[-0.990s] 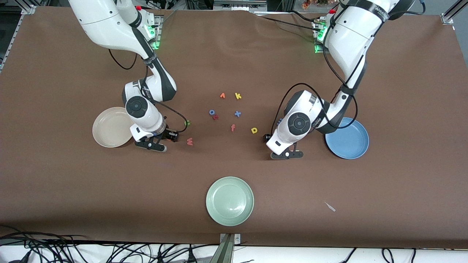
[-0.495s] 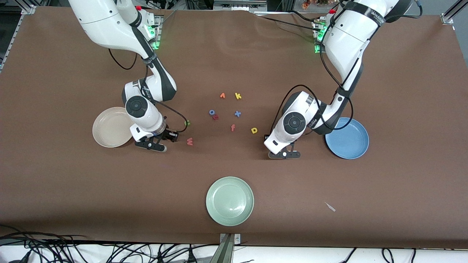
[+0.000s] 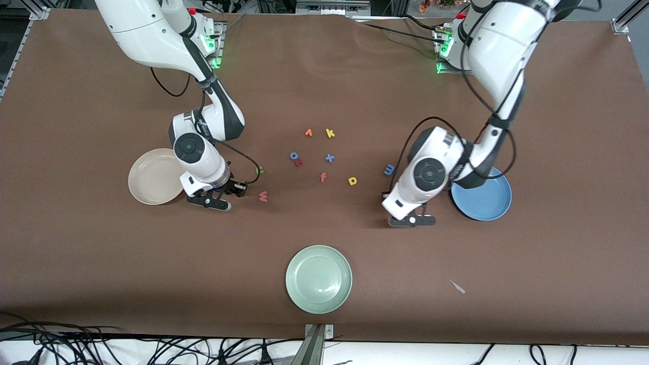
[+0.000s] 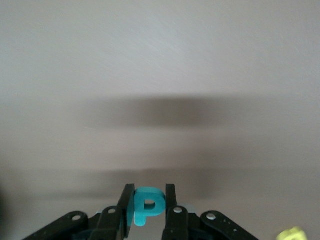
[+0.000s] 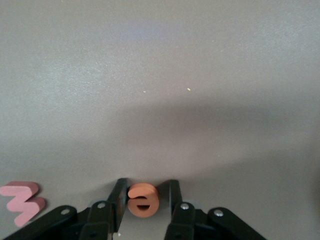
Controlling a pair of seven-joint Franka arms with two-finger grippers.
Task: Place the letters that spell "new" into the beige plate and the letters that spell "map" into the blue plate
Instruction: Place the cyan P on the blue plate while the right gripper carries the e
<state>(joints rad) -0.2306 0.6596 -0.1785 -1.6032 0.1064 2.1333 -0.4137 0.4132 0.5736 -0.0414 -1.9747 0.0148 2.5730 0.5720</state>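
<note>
Between left claw [image 4: 150, 206] fingers, teal p [image 4: 146, 205]

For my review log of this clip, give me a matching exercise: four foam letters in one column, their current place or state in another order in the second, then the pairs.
Things:
1. teal p
2. orange e
3. pinkish-red w
4. blue m

Places:
A. on the table beside the right gripper
B. between the left gripper's fingers
C. on the table, farther from the front camera than the left gripper
D. between the right gripper's fingers

Pairs: 1-B, 2-D, 3-A, 4-C
</note>
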